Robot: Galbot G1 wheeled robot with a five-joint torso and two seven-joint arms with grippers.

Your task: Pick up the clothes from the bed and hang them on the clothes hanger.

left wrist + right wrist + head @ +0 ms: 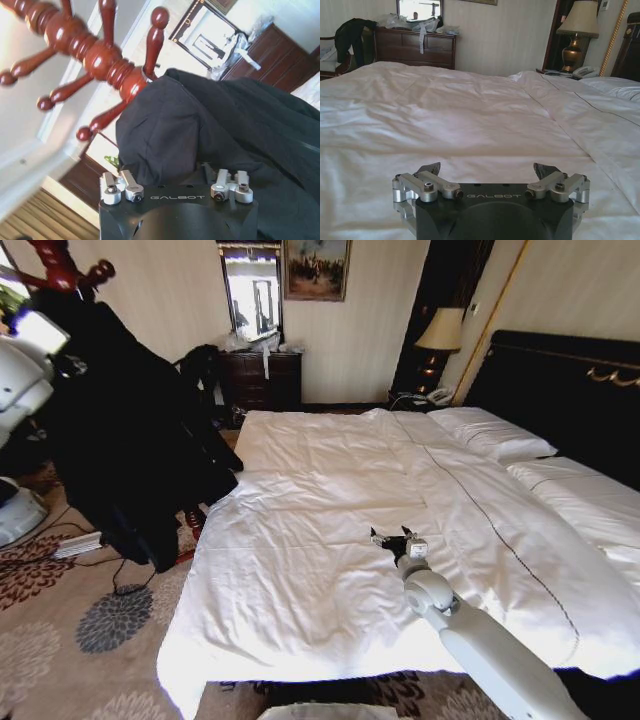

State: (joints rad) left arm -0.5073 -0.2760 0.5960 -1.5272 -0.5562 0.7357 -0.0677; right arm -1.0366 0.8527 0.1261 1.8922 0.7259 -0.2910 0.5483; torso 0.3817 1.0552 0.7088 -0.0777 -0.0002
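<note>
The clothes hanger [62, 270] stands at the far left of the head view, beside the bed [330, 540]. The clothes [130, 440], a large black garment, hang from it and drape down toward the carpet [90, 640]. The left arm's white housing is raised at the left edge, against the garment.

In the left wrist view, the left gripper [175, 175] is pressed into the black cloth just below the hanger's knobbed pegs [155, 40]. Its linkage arms are spread, but the fingertips are buried in the folds; whether the jaws grip the cloth cannot be told. This view shows the hanger's turned post and the garment's collar looped close against it, detail the head view lacks.

The right gripper [398, 537] is extended low over the white duvet [300, 570] near the middle of the bed. In the right wrist view, the right gripper [490, 170] has its jaws wide apart and holds nothing; the dark fingertips [429, 168] sit just above the duvet. This view also shows a dresser [415, 47] and a lamp [577, 30] beyond the bed.
</note>
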